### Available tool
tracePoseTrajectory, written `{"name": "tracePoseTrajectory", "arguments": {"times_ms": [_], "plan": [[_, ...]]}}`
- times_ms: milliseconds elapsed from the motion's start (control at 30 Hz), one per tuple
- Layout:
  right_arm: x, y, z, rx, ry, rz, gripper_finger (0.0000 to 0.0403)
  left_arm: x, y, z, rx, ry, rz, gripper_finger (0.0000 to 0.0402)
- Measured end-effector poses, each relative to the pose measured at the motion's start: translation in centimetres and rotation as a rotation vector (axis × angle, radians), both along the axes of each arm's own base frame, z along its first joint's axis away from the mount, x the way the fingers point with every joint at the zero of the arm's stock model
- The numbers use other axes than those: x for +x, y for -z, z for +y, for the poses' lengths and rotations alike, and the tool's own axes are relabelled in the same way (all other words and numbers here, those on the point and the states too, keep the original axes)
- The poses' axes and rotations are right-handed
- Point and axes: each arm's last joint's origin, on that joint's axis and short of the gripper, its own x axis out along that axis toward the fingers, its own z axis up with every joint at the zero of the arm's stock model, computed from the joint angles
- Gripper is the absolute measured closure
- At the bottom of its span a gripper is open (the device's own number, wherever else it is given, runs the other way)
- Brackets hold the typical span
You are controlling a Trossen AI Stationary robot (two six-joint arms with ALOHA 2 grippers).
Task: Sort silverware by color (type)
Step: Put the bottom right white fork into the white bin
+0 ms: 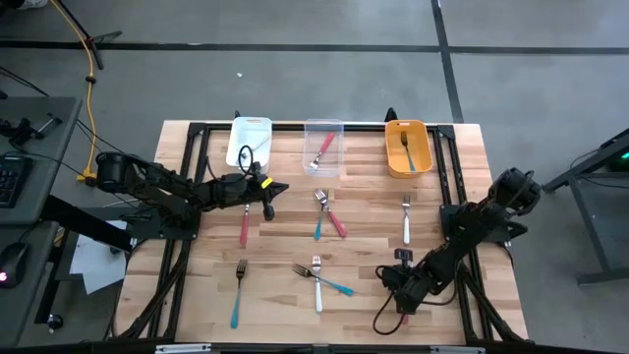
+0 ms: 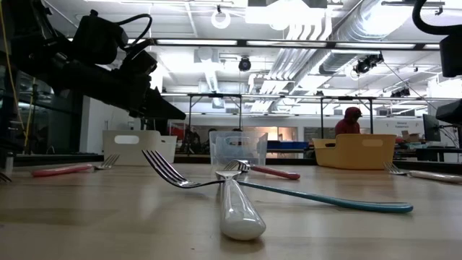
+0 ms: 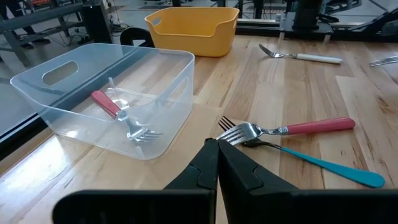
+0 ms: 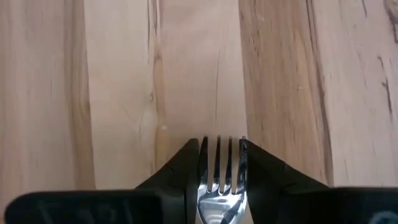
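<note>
Only your right gripper was down at the table: it had its fingers either side of a fork [image 4: 221, 186] head near the front right, though you couldn't tell if they clamped it. Your left gripper [image 3: 217, 149] hung pressed together beside crossed red [image 3: 292, 129] and teal [image 3: 323, 165] forks, near the clear bin [image 3: 93, 81].

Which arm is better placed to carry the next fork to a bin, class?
The right. The right gripper already has a fork between its fingers at the table's near right. The left gripper is shut and empty, hovering near the white bin.
</note>
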Motion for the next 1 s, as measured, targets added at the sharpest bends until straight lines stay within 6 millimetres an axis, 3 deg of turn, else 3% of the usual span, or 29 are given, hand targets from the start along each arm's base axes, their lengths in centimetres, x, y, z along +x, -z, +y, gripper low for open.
{"name": "tracePoseTrajectory", "arguments": {"times_ms": [333, 533, 733, 1000], "plan": [[0.0, -2.6, -1.2, 0.024, 0.010, -0.074, 0.0314, 0.0, 0.0, 0.0, -0.007, -0.002, -0.003, 0.0401], [1.0, -5.1, -3.3, -0.001, 0.002, -0.208, 0.0314, 0.0, 0.0, -0.1, -0.037, 0.042, -0.011, 0.0401], [3.8, -7.4, -6.9, -0.129, -0.001, -0.420, 0.0314, 0.1, -0.1, -0.2, -0.062, 0.042, -0.027, 0.0396], [8.3, -10.4, -12.0, -0.263, -0.096, -0.766, 0.0313, 2.1, -1.7, -1.8, -0.061, 0.185, -0.090, 0.0328]]}}
